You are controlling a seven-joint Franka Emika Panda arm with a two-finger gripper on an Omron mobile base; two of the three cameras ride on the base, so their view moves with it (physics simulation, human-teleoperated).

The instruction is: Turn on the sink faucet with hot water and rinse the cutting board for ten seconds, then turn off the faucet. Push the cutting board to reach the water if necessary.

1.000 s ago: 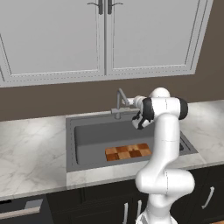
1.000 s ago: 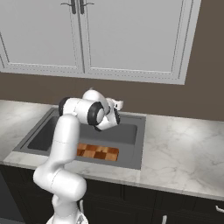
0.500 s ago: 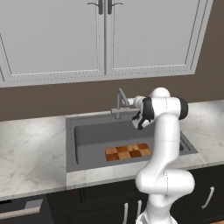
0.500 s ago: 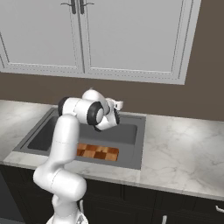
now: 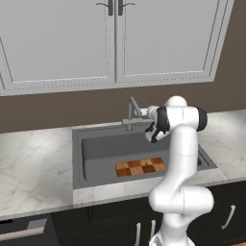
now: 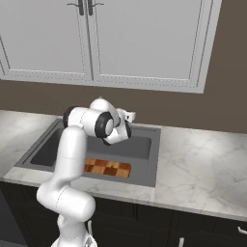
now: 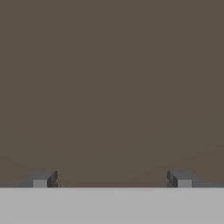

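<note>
The slim grey sink faucet [image 5: 131, 111] stands at the back of the dark grey sink [image 5: 77, 161]. No stream of water shows under it. My gripper [image 5: 145, 113] is level with the spout, just to its right, and faces the brown wall. In the hand view its fingertips [image 7: 43, 179] are far apart with nothing between them, so the gripper [image 7: 111, 180] is open. The checkered cutting board [image 5: 141, 167] lies flat on the basin floor at the front right. From the right, the gripper [image 6: 129, 116] hangs above the sink's [image 6: 155, 161] back edge and the board [image 6: 107, 168] lies by the front wall.
Marble counter [image 5: 33, 163] runs on both sides of the sink, wider on the right [image 6: 202, 169]. White upper cabinets [image 5: 115, 38] hang above the brown wall [image 7: 112, 87], which is close in front of the hand. My own arm [image 5: 180, 158] stands over the sink's right side.
</note>
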